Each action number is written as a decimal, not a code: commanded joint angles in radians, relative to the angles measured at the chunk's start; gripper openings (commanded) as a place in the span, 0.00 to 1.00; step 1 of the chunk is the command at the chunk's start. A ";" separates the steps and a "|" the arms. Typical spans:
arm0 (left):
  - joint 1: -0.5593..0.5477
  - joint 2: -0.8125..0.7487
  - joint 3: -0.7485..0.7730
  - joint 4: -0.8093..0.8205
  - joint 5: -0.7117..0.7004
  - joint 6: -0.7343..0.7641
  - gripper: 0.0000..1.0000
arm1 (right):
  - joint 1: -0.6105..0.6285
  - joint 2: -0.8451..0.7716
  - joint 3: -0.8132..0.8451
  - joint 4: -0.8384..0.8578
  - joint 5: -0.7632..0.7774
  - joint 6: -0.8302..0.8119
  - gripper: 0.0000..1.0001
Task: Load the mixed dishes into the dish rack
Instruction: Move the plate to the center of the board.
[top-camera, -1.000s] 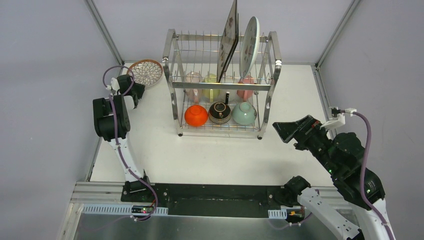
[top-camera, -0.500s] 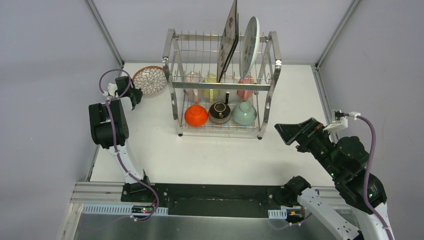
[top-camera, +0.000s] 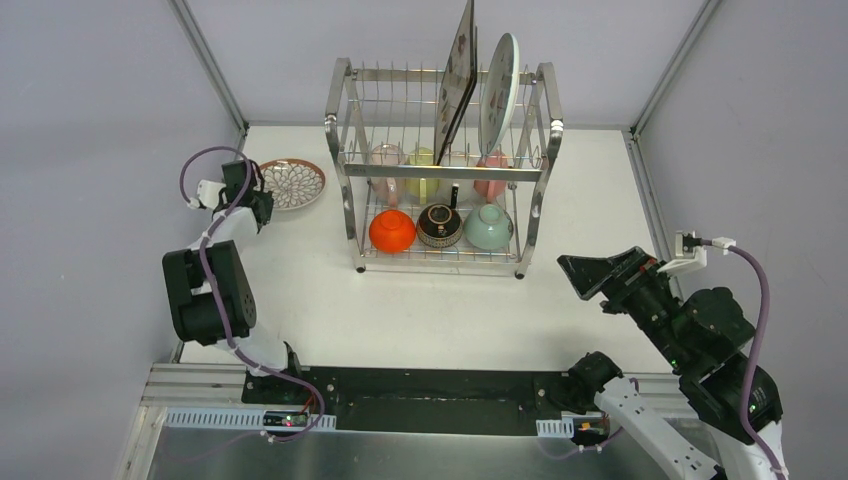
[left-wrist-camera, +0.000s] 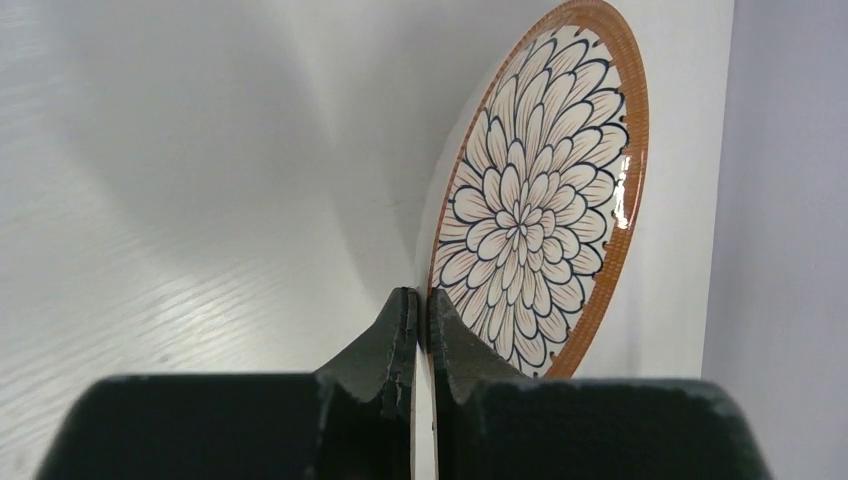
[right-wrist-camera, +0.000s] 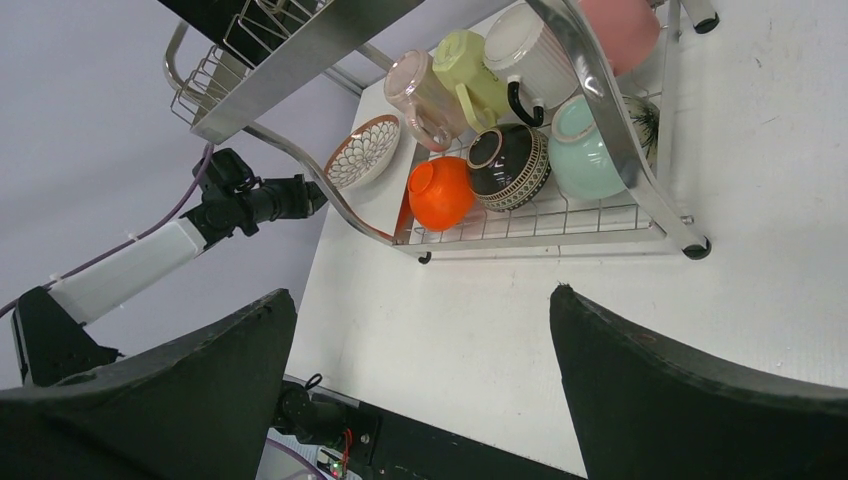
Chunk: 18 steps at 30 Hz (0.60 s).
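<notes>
Most of the loading looks done to us: nine of the ten dishes are in the rack and one plate is left outside it.

At the far left corner of the white table (top-camera: 420, 315), the left claw (left-wrist-camera: 421, 300) is pinched nearly closed on the rim of the brown-rimmed petal plate (left-wrist-camera: 530, 200). That plate sits just left of the steel rack (top-camera: 349, 205), apart from it. It is tilted, with its gripped edge raised off the table.

The rack stands at the middle of the far edge. We count three plates in all. Two stand on edge in the top slots, the square flowered plate (top-camera: 460, 70) to the left of the round white plate (top-camera: 499, 85), and the third is in the claw.

On the shelf below are four cups. From left to right they are a pink one (right-wrist-camera: 425, 95), a yellow-green one (right-wrist-camera: 472, 65), a white mug (right-wrist-camera: 528, 55) and another pink one (right-wrist-camera: 620, 25).

Three bowls sit on the bottom tier, orange (top-camera: 392, 230), dark brown (top-camera: 440, 226) and mint (top-camera: 488, 228).

Near the right edge, the right claw (top-camera: 598, 272) hangs spread wide and holds nothing.

To our eye, slotting the last plate upright into the top level is all that is left.
</notes>
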 joint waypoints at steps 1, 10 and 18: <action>-0.006 -0.146 -0.063 -0.064 -0.032 -0.050 0.00 | 0.003 -0.021 0.009 0.003 0.004 0.012 1.00; -0.020 -0.379 -0.146 -0.345 -0.134 -0.039 0.00 | 0.003 -0.013 0.030 -0.032 -0.011 0.013 1.00; -0.074 -0.546 -0.218 -0.615 -0.163 -0.097 0.00 | 0.003 0.018 0.048 -0.039 -0.017 -0.006 1.00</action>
